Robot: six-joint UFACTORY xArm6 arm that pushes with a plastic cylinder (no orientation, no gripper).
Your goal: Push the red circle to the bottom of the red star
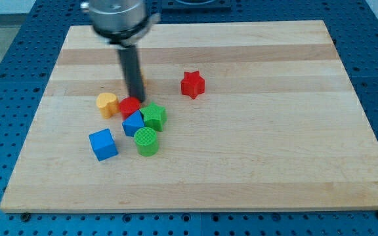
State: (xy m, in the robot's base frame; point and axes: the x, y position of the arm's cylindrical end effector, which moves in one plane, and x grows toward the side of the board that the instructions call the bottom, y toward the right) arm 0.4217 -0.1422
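The red circle (128, 106) lies left of the board's middle, in a cluster of blocks. The red star (192, 84) stands alone up and to the right of it, about a hundred pixels away. My tip (136, 99) is at the lower end of the dark rod, touching or just above the red circle's upper right edge. The rod hides part of the board behind it.
A yellow block (107, 103) sits left of the red circle. A small blue block (133, 122) and a green star (154, 116) lie just below it. A green cylinder (146, 141) and a blue cube (103, 144) lie lower. The wooden board (274, 151) rests on a blue perforated table.
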